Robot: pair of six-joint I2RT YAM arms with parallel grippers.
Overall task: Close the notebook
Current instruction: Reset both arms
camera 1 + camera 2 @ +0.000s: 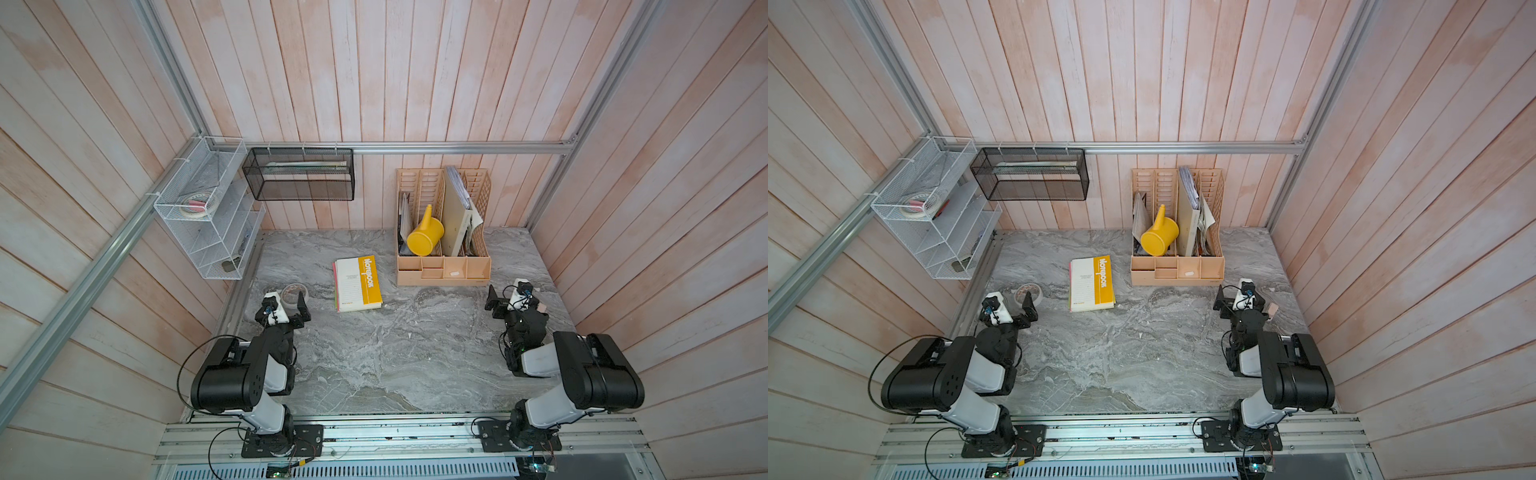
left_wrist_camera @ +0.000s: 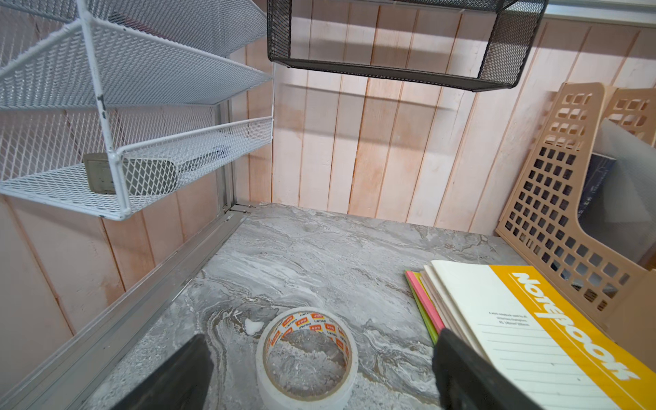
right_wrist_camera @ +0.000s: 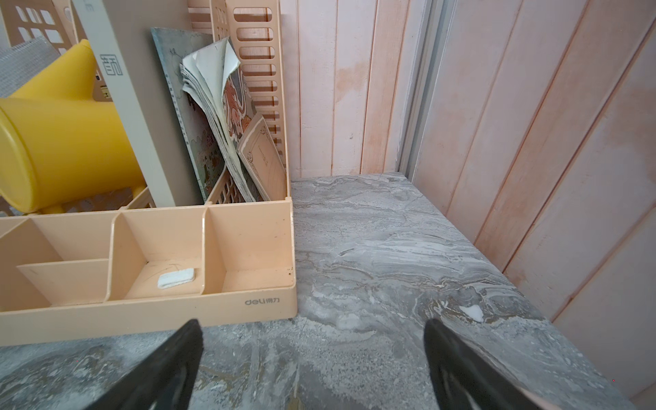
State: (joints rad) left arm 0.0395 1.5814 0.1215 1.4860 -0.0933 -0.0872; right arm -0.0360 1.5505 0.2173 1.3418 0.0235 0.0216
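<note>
The notebook (image 1: 358, 283) lies flat, cover up, on the back half of the desk (image 1: 395, 353), between a tape roll (image 2: 305, 399) and a beige organizer (image 1: 442, 272), touching neither. Its long axis runs from the robot's side toward the back wall, tilted a little. The yellow title band runs along the long edge facing the organizer, and the slightly fanned page edges face the tape roll. Pink and green sheets (image 2: 424, 301) stick out from under that edge. The left claw (image 2: 321, 337) is released, spread wide and holding nothing. In its wrist view the tape roll sits between the two fingers; they do not touch it. The right claw (image 3: 312, 323) is also spread wide and empty, above bare desk just beside the organizer's front corner.
</note>
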